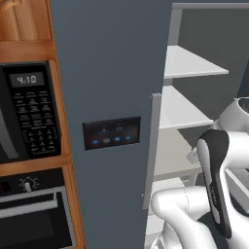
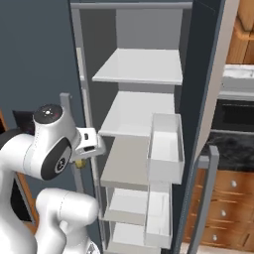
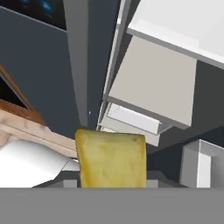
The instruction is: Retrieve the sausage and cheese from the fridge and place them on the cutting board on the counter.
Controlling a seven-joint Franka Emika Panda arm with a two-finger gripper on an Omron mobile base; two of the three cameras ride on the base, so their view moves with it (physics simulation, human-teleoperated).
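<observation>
My gripper (image 3: 111, 177) is shut on the cheese (image 3: 111, 159), a yellowish lump that stands at the bottom of the hand view. From the right base camera the gripper (image 2: 89, 146) hangs just outside the open fridge (image 2: 134, 119), level with its middle shelf, and a bit of the cheese (image 2: 78, 162) shows under the hand. The fridge's left door (image 1: 112, 73) is closed and its right door (image 2: 201, 74) stands open. The white shelves I can see are bare. The sausage and the cutting board are out of view. A strip of the black counter (image 2: 233, 149) lies right of the open door.
White door bins (image 2: 166, 144) hang on the open door, with its long grey handle (image 2: 206, 198) in front. A black microwave (image 1: 29, 112) and an oven (image 1: 34, 214) sit in the wooden cabinet to the left. Brown drawers (image 2: 228, 198) run under the counter.
</observation>
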